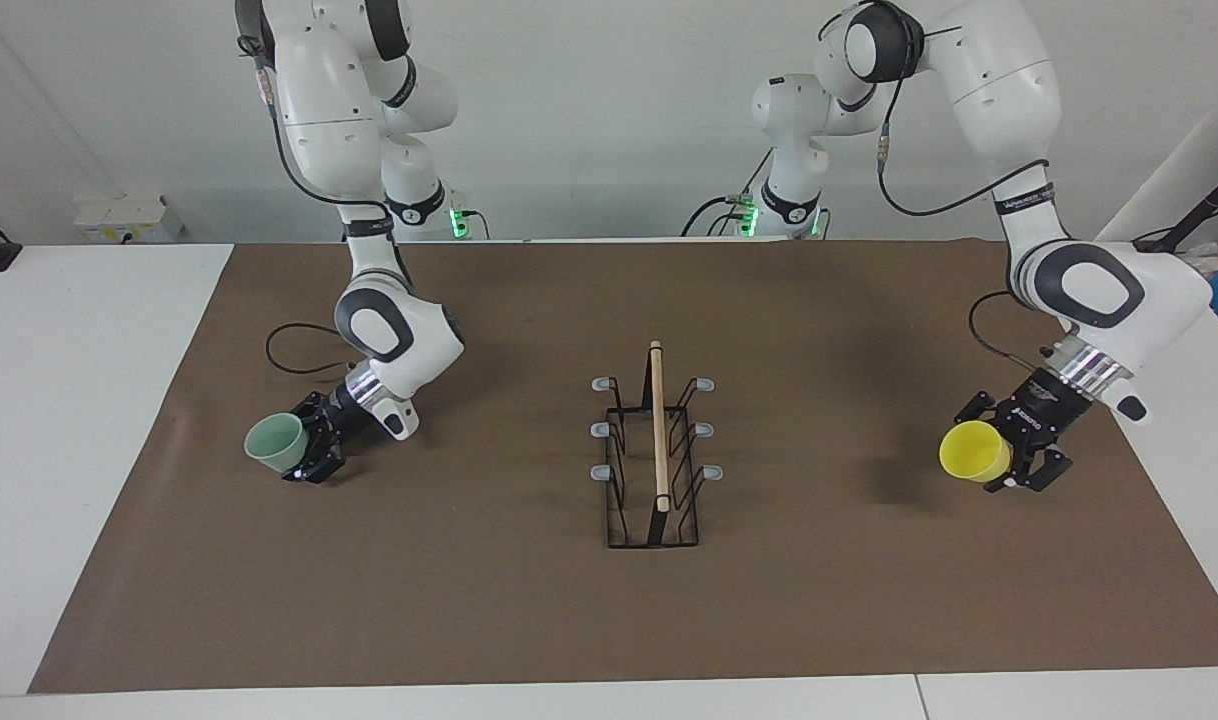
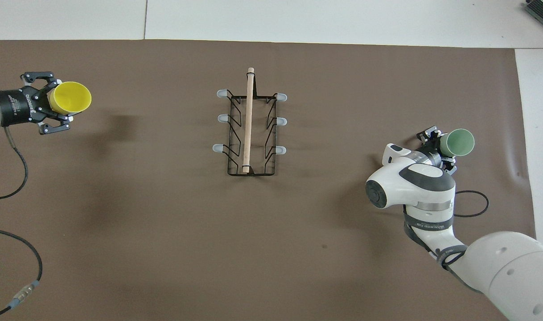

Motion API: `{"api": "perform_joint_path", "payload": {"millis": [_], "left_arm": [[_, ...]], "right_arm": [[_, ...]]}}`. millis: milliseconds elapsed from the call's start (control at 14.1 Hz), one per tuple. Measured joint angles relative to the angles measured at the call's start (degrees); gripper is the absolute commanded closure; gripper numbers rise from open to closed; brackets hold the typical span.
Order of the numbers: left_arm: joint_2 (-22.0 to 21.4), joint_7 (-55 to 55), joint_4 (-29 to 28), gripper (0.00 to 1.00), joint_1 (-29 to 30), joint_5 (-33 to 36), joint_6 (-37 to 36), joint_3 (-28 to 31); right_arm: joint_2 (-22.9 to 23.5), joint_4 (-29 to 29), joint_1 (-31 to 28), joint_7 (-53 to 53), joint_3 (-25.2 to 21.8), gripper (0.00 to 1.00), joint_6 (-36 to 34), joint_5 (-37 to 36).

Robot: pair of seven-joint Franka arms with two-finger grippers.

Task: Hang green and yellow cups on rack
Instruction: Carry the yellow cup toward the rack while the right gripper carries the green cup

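The rack stands in the middle of the brown mat, its wooden rod along the top and grey-tipped prongs on both sides, all bare. My left gripper is shut on the yellow cup and holds it on its side above the mat at the left arm's end; the gripper and cup also show in the overhead view. My right gripper is shut on the green cup, tilted on its side low over the mat at the right arm's end, also seen from overhead.
The brown mat covers most of the white table. A black cable loops on the mat by the right arm. Another cable trails from the left arm.
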Motion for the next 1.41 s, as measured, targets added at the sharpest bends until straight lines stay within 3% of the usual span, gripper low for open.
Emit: {"api": "perform_joint_path", "payload": {"millis": [283, 637, 990, 1132, 1415], "left_arm": [[-6.75, -0.28, -0.08, 1.0, -0.65, 12.1, -1.14, -2.94], [-14.4, -0.68, -0.98, 1.0, -0.58, 32.05, -2.24, -12.61], [-21.91, -1.98, -6.07, 1.0, 1.61, 49.49, -1.26, -26.64], [-23.74, -2.12, -9.82, 1.0, 2.37, 55.09, 5.12, -31.75], [-26.05, -2.23, -22.04, 1.0, 3.3, 57.99, 25.55, -38.1]], "right_arm": [[-0.47, 1.83, 0.89, -0.76, 0.83, 1.0, 0.09, 6.54], [-5.52, 4.58, 1.25, -7.17, 3.46, 1.0, 2.48, 27.47], [-10.89, 4.64, 1.43, -7.86, 5.26, 1.0, 4.27, 47.73], [-12.9, 4.66, 1.46, -8.4, 5.72, 1.0, 4.4, 56.92], [-18.69, 5.61, 1.47, -12.06, 6.3, 1.0, 8.12, 77.12]]}}
